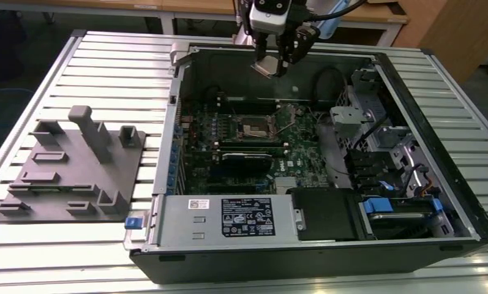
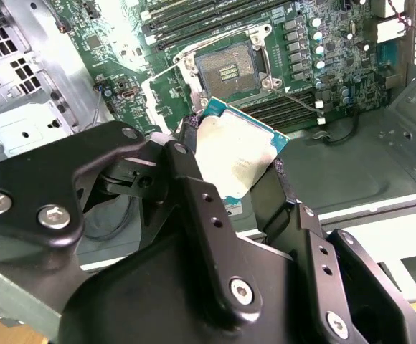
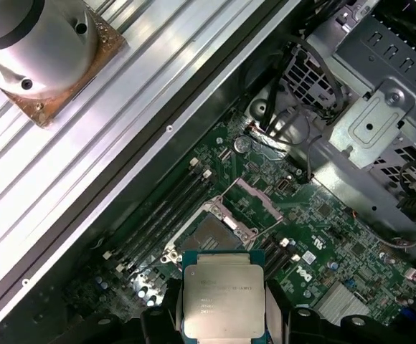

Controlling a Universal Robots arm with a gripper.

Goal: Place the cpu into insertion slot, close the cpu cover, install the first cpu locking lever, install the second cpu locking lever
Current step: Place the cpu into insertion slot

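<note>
One gripper (image 1: 273, 66) hangs above the far wall of an open computer case (image 1: 309, 263), its two black fingers (image 2: 194, 179) drawn in narrow on the cpu (image 1: 268, 67) and pinching it by opposite edges. The cpu is in the air, tilted, touching nothing but the fingers. In the second wrist view its dull silver top faces the camera, with a thin green rim along the upper edges. In the first wrist view the same metal top sits square between the fingers, just in front of the socket (image 1: 258, 127).

The socket lies bare on the green board (image 1: 227, 141) inside the case, well apart from the cpu, its dark middle uncovered in both wrist views. The cover (image 3: 257, 199), a thin silver plate, appears lifted at one side of the socket rather than lying flat over it. Long black memory slots (image 3: 158, 218) run beside the socket.

Near the case's front wall lies a labelled power supply (image 1: 227, 217). The case rests on a slatted metal table (image 1: 113, 73); at the exterior view's left, beside the case, stands a grey moulded fixture (image 1: 72, 177) with upright posts
</note>
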